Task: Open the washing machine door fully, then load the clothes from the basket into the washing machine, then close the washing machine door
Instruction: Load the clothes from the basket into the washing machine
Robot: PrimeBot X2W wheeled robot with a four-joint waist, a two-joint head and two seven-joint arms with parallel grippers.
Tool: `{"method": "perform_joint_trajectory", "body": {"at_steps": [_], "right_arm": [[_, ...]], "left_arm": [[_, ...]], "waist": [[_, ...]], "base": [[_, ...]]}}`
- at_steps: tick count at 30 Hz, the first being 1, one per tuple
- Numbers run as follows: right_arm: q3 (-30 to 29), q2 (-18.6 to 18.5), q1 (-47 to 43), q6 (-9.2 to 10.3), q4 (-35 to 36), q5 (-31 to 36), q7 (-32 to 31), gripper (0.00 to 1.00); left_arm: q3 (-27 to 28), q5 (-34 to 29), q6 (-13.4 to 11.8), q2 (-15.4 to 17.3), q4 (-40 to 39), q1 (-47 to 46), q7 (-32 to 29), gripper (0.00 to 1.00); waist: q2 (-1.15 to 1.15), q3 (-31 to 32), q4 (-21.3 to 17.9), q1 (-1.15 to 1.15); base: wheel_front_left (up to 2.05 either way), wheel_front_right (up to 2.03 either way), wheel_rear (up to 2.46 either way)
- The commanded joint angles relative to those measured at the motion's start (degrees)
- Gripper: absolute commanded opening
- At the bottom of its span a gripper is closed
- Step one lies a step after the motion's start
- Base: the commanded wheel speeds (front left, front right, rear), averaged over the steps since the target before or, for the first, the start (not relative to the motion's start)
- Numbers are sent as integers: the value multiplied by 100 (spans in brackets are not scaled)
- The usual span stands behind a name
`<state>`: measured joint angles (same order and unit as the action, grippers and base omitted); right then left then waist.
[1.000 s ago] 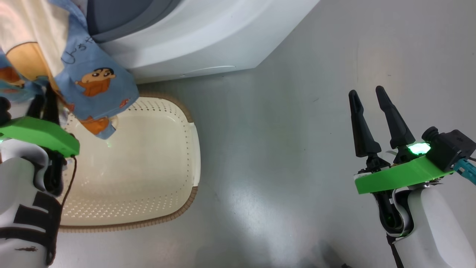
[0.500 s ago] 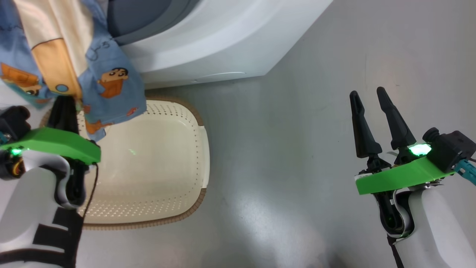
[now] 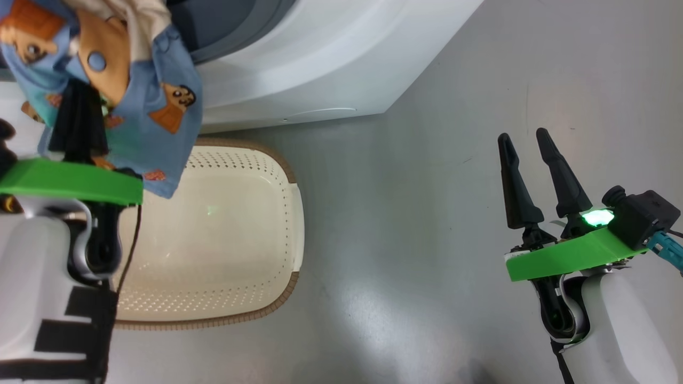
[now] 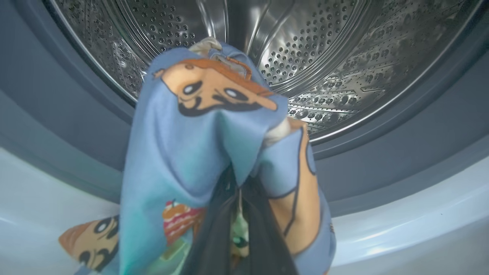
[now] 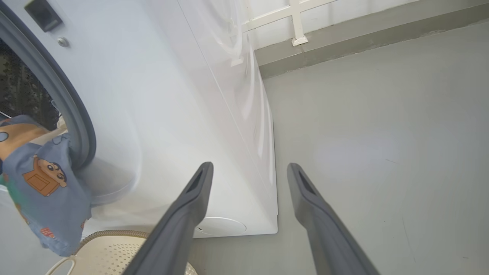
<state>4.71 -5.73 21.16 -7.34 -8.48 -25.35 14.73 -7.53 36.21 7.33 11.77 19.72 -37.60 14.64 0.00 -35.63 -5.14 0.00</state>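
My left gripper (image 3: 80, 114) is shut on the clothes (image 3: 136, 90), a light-blue piece with orange cartoon figures that drapes over the fingers (image 4: 214, 236). In the left wrist view the clothes (image 4: 183, 152) hang right in front of the steel drum (image 4: 344, 57) and grey gasket (image 4: 382, 160) of the washing machine (image 3: 320, 69). Below stands the cream basket (image 3: 296, 229), its bare bottom showing. My right gripper (image 3: 523, 135) is open over the floor, far right of the basket. The washing machine door is out of view.
Grey floor (image 3: 405, 213) stretches between the basket and my right arm. The right wrist view has the open right gripper (image 5: 250, 167), the machine's white side (image 5: 172, 114), the clothes (image 5: 46, 191) at the gasket (image 5: 72, 114), the basket's rim (image 5: 110, 233) and a wall base (image 5: 344, 42).
My left gripper has risen from above the basket to the machine's opening, and the clothes are bunched higher around its fingers. The head view shifted a little. The right arm has stayed put.
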Motion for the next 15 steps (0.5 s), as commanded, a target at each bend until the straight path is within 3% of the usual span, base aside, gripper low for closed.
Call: {"method": "perform_joint_trajectory", "body": {"at_steps": [1,7,15], "right_arm": [[102,39,-168,-14,105,-33,27,100],[138,90,-123,-14,92,-56,27,100],[138,149,-109,-14,94,-82,27,100]], "left_arm": [[112,19,15,275,-198,-127,36,0],[-189,207,15,435,33,-817,36,0],[-727,651,15,613,1226,-1992,6,0]], "waist": [[0,-3,-6,0],[0,-23,-71,0],[0,-67,-226,0]], "base": [[0,0,0],[0,0,0],[0,0,0]]}}
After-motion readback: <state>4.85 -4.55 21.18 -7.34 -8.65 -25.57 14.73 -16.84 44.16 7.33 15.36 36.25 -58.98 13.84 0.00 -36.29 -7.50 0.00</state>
